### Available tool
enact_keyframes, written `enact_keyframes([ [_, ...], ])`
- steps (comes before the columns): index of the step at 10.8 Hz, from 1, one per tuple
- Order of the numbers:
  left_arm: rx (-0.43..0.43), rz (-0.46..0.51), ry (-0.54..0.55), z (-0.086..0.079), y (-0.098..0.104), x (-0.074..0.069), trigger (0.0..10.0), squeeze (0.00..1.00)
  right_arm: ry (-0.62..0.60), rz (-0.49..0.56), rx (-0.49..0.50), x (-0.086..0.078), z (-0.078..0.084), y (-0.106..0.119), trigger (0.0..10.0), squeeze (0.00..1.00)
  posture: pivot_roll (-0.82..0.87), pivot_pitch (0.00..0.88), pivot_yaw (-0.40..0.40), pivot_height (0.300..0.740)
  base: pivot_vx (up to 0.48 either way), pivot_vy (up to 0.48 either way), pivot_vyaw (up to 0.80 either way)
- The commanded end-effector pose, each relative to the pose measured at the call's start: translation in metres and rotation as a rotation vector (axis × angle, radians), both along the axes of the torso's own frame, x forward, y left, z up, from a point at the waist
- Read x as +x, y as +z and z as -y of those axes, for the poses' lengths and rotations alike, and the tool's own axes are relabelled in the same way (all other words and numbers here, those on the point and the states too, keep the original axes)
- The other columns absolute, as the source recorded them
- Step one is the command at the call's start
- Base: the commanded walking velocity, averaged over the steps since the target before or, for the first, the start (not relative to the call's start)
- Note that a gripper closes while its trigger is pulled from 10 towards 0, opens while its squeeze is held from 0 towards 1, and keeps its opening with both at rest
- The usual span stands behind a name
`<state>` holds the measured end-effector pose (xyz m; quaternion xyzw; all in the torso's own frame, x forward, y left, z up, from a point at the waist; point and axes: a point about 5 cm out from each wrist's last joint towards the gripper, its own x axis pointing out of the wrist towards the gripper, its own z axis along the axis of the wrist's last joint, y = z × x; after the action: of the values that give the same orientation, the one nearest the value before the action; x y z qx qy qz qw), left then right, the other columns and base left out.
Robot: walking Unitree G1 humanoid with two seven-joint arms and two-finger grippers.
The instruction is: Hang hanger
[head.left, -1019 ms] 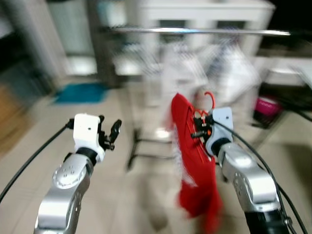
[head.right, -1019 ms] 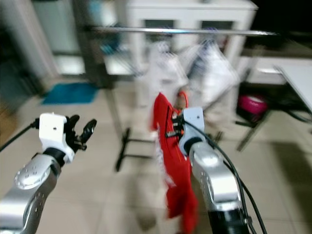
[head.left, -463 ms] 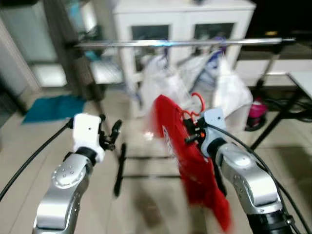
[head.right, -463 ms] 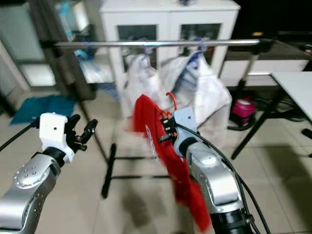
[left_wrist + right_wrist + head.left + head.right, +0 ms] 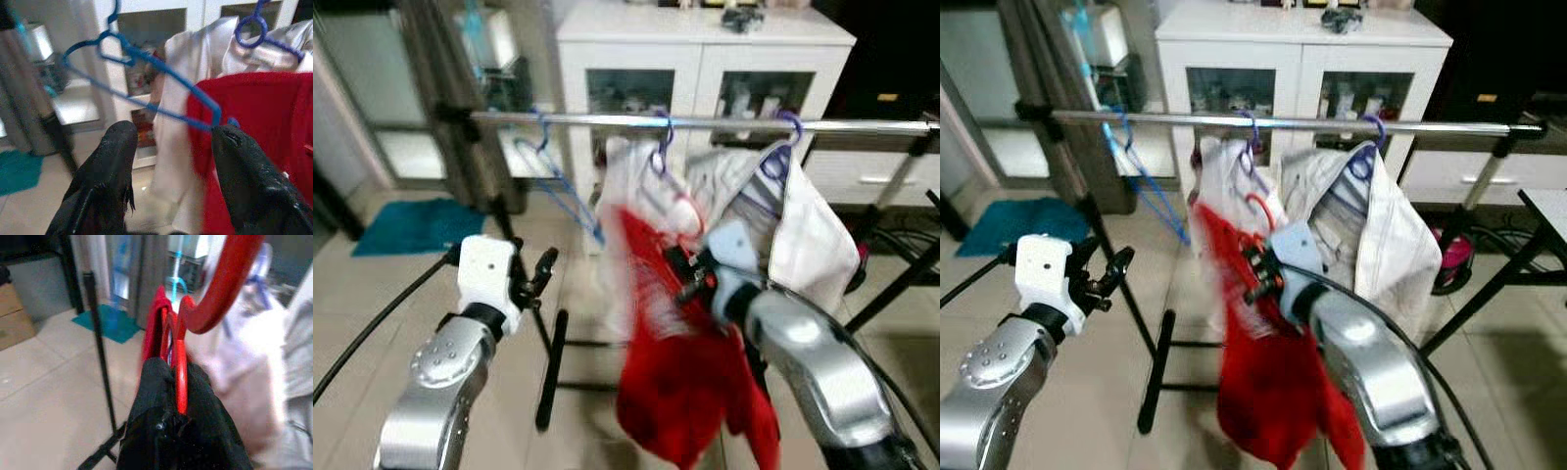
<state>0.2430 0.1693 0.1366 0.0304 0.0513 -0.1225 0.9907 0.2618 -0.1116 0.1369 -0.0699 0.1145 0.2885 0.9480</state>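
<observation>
My right gripper point(image 5: 1255, 276) is shut on a red hanger point(image 5: 181, 362) whose hook point(image 5: 225, 281) curves up past the fingers point(image 5: 151, 391). A red garment point(image 5: 680, 392) hangs from that hanger and swings blurred in front of me, below the silver rail point(image 5: 705, 122) of a clothes rack. My left gripper point(image 5: 540, 274) is open at chest height to the left, with nothing between its fingers point(image 5: 105, 166). An empty blue hanger point(image 5: 146, 73) hangs on the rail ahead of it.
Two whitish garments point(image 5: 1381, 235) hang on purple hangers point(image 5: 781, 147) on the rail. The rack's black post and foot point(image 5: 548, 382) stand on the tiled floor. A white cabinet point(image 5: 705, 59) stands behind. A teal mat point(image 5: 406, 225) lies at the left, a table leg point(image 5: 1474, 304) at the right.
The camera has moved nearer to the rack and the rail sits lower in view. My right gripper has carried the red hanger and garment leftward, towards the hanging garments. The left gripper has moved a short way.
</observation>
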Motion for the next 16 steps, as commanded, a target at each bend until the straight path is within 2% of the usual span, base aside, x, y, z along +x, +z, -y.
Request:
enact_keyframes([
  [1, -0.013, 0.011, -0.039, 0.008, 0.003, -0.002, 10.0, 0.0, -0.032, 0.011, -0.004, 0.0, 0.01, 0.004, 10.0, 0.0, -0.09, 0.0, 0.031, 0.74, 0.0, 0.0, 0.0],
  [3, 0.001, 0.002, -0.077, 0.009, 0.002, -0.006, 10.0, 0.0, -0.027, 0.02, -0.021, -0.003, 0.016, 0.007, 10.0, 0.0, -0.09, 0.0, 0.035, 0.74, 0.0, 0.0, 0.0],
  [5, 0.026, -0.003, -0.129, 0.007, 0.003, -0.009, 10.0, 0.0, 0.033, 0.042, -0.032, -0.006, 0.007, 0.014, 10.0, 0.0, -0.1, 0.0, 0.038, 0.74, 0.0, 0.0, 0.0],
  [7, 0.04, -0.002, -0.137, 0.004, 0.004, -0.009, 10.0, 0.0, 0.019, 0.027, -0.021, 0.001, 0.001, 0.017, 10.0, 0.0, -0.1, 0.0, 0.043, 0.74, 0.0, 0.0, 0.0],
  [9, 0.089, 0.003, -0.161, 0.0, 0.007, -0.008, 10.0, 0.0, -0.035, -0.035, 0.041, 0.023, -0.016, 0.019, 10.0, 0.0, -0.11, 0.0, 0.053, 0.74, 0.0, 0.0, 0.0],
  [10, 0.108, 0.01, -0.171, -0.002, 0.009, -0.007, 10.0, 0.0, -0.048, -0.053, 0.038, 0.038, -0.029, 0.021, 10.0, 0.0, -0.1, 0.0, 0.056, 0.74, 0.0, 0.0, 0.0],
  [13, 0.134, 0.021, -0.199, -0.005, 0.015, -0.006, 10.0, 0.0, -0.066, -0.035, 0.034, 0.073, -0.054, 0.039, 10.0, 0.0, -0.09, 0.006, 0.065, 0.74, 0.0, 0.0, 0.0],
  [14, 0.134, 0.027, -0.207, -0.005, 0.017, -0.006, 10.0, 0.0, -0.065, -0.025, 0.037, 0.082, -0.06, 0.044, 10.0, 0.0, -0.09, 0.009, 0.064, 0.74, 0.0, 0.0, 0.0],
  [15, 0.128, 0.046, -0.231, -0.006, 0.021, -0.009, 10.0, 0.0, -0.099, -0.01, 0.021, 0.1, -0.065, 0.053, 10.0, 0.0, -0.08, 0.02, 0.055, 0.74, 0.0, 0.0, 0.0],
  [16, 0.128, 0.053, -0.24, -0.007, 0.024, -0.011, 10.0, 0.0, -0.118, -0.023, 0.025, 0.109, -0.067, 0.058, 10.0, 0.0, -0.08, 0.023, 0.053, 0.74, 0.0, 0.0, 0.0],
])
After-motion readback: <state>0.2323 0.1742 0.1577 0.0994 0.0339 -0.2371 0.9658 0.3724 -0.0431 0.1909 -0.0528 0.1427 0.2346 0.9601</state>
